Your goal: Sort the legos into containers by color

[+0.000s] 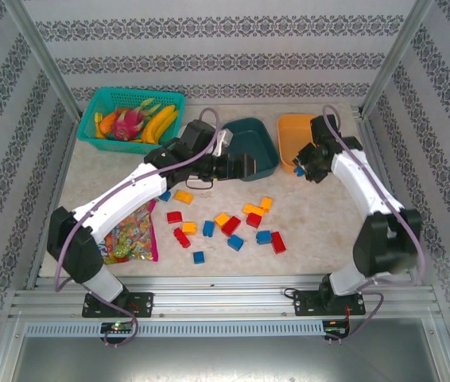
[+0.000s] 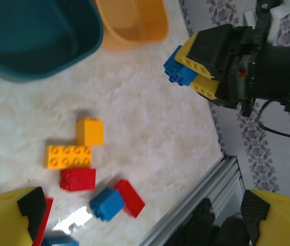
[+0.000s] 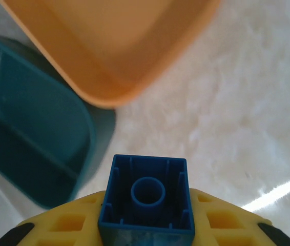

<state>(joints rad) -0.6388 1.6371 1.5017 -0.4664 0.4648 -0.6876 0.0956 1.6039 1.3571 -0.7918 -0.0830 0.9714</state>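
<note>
Blue brick (image 3: 146, 197): pinched in R gripper (image 1: 300, 169), held just beside orange tub (image 1: 289, 127); teal tub (image 1: 261, 151) adjacent. L gripper (image 2: 142, 218): fingers spread wide, nothing between, nr teal tub. Other bricks (image 1: 230, 225), red/blue/yellow: loose on table (image 1: 320, 223), mid-front.

Right end effector (image 1: 300, 169) with a blue lego (image 1: 298, 171) at the orange tub (image 1: 295, 130), other legos (image 1: 230, 225) strewn on the table (image 1: 320, 216).

Right gripper (image 2: 192, 69): yellow fingers (image 3: 227, 225), black pads (image 2: 214, 46); blue lego (image 3: 147, 197) between them. Beyond the fingertips: orange tub (image 3: 114, 56), dark teal tub (image 3: 32, 138), cream marbled table (image 3: 227, 118). Left gripper (image 1: 245, 167): yellow fingers (image 2: 1, 225), black pads (image 2: 32, 202); between them, loose legos (image 2: 68, 156) in red, blue and yellow-orange.
</note>
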